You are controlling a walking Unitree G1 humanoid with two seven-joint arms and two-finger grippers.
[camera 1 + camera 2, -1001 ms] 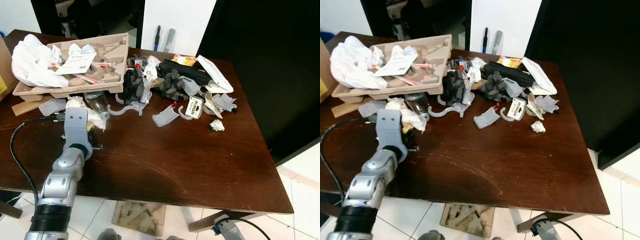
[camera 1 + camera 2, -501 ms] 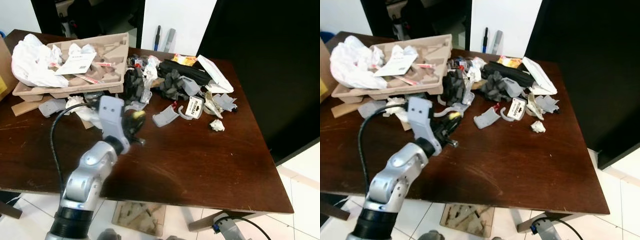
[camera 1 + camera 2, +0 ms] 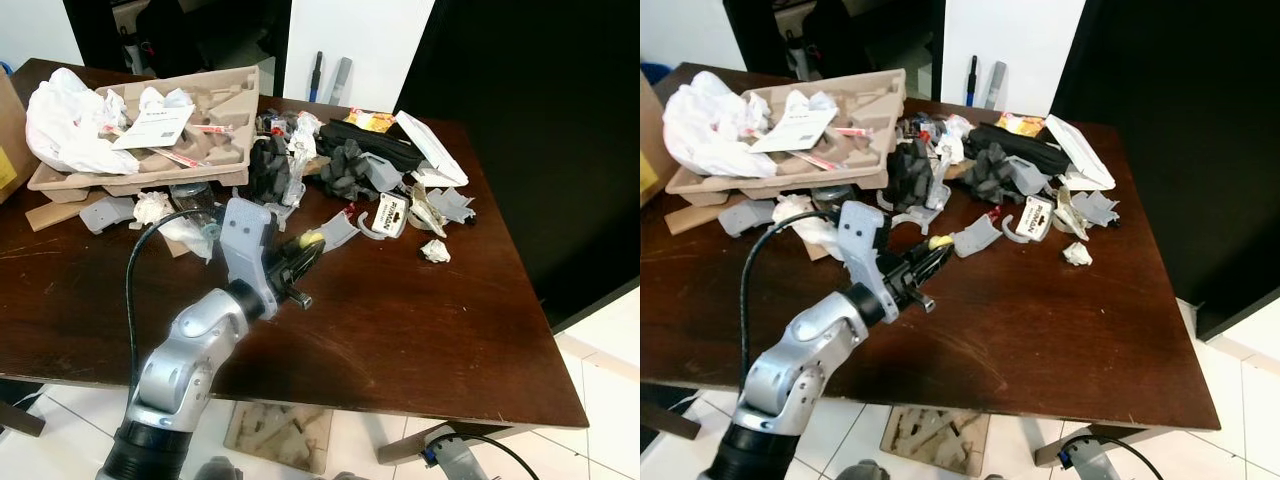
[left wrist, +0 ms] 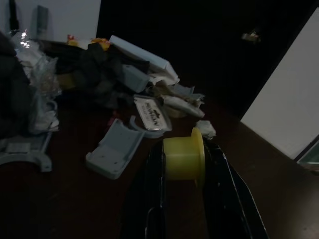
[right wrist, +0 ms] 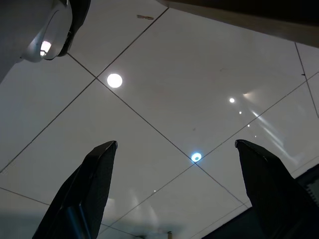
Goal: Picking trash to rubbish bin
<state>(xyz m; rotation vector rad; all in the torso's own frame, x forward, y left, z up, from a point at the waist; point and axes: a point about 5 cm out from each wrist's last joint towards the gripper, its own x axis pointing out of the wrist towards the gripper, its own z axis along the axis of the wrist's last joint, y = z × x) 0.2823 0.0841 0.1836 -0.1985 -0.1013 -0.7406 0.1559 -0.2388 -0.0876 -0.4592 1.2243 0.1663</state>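
My left gripper [image 3: 303,247] hovers well above the middle of the dark wooden table [image 3: 400,330], shut on a small yellow plastic spool [image 4: 183,159] that sits squarely between the two black fingers. Just ahead of it lie a grey plastic shell [image 4: 113,153] and a white labelled tag [image 3: 388,213]. Trash covers the far half of the table: crumpled white paper [image 3: 65,125], a pulp cardboard tray [image 3: 215,120] and black foam pieces [image 3: 345,165]. My right gripper [image 5: 174,144] hangs low, open, pointing at the tiled floor.
A small paper ball [image 3: 434,250] lies near the table's right side. A cardboard box [image 3: 10,135] stands at the left edge. Beyond the table's right edge there is a dark wall, with white floor tiles [image 3: 600,390] below. The near half of the tabletop is bare wood.
My left arm has swung right from the trash by the left pile to the table's middle, and it now carries the yellow spool. The right arm has not moved.
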